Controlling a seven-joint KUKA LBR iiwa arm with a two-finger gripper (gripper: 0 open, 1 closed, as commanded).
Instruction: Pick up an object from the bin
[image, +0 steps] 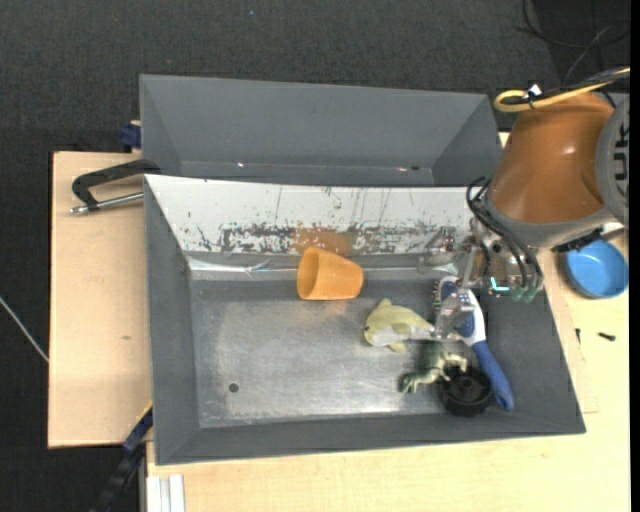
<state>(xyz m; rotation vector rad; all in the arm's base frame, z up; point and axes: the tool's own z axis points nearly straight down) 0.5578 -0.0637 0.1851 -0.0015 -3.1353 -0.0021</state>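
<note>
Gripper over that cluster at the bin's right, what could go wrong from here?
The gripper hangs over crowded things: a pale toy animal, a blue-handled tool, a black round part. It might catch two at once or nudge its target away. The bin's right wall is close; it may scrape.

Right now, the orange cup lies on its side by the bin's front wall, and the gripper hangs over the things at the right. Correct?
No. The camera view shows the orange cup on its side by the back wall of the bin, not the front. The gripper does hang over the things at the right.
</note>
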